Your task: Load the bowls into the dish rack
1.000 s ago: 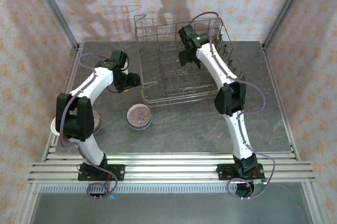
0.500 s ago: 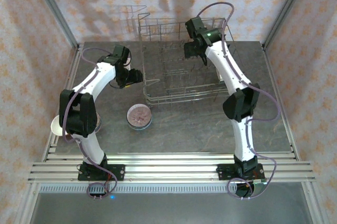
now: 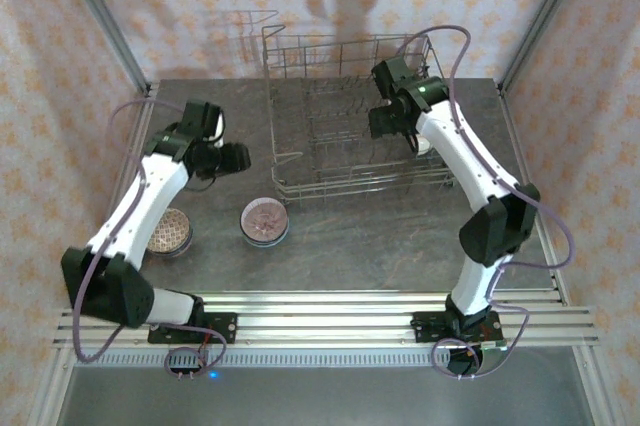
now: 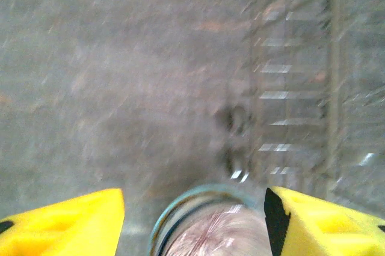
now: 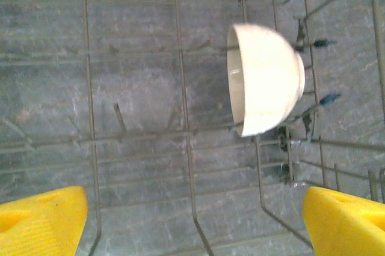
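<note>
- While the right gripper [image 5: 192, 223] hangs spread wide over the dish rack [image 3: 345, 46], a cream bowl [image 5: 264, 79] sits there on its side between tines.
- The left gripper [image 4: 192, 223] is spread beside a teal-rimmed bowl [image 4: 204, 232], apparently untouched (blurred).
- These bowls likely handle as rigid, slick and chippable; pinch the rim.

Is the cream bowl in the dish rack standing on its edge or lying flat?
On its edge: the cream bowl shows its rim sideways between the dish rack tines.

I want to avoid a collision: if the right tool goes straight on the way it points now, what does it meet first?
The right tool probably meets the dish rack's wire floor first, beside the cream bowl standing on its edge; depth is unclear.
</note>
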### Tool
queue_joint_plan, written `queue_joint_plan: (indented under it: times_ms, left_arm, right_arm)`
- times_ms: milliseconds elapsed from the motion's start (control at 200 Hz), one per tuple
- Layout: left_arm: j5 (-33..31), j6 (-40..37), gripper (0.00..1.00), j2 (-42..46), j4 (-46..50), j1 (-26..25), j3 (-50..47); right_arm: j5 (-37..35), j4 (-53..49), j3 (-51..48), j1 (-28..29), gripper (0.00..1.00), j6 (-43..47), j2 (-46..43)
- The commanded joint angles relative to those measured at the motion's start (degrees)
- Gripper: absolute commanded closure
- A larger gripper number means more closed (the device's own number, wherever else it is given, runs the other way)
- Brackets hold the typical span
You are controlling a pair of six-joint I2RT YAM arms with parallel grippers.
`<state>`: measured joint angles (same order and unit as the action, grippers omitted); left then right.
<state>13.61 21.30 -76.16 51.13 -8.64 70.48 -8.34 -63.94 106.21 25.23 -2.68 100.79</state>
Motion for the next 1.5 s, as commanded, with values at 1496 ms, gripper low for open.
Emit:
queue_joint_plan:
  times_ms: [1496]
  left_arm:
    - [-0.87,-15.55,0.68,-11.88,0.59,-7.86,-5.61]
  right_arm:
    - [5.15,9.75,-15.49,1.72,0.18,-3.09,-10.47]
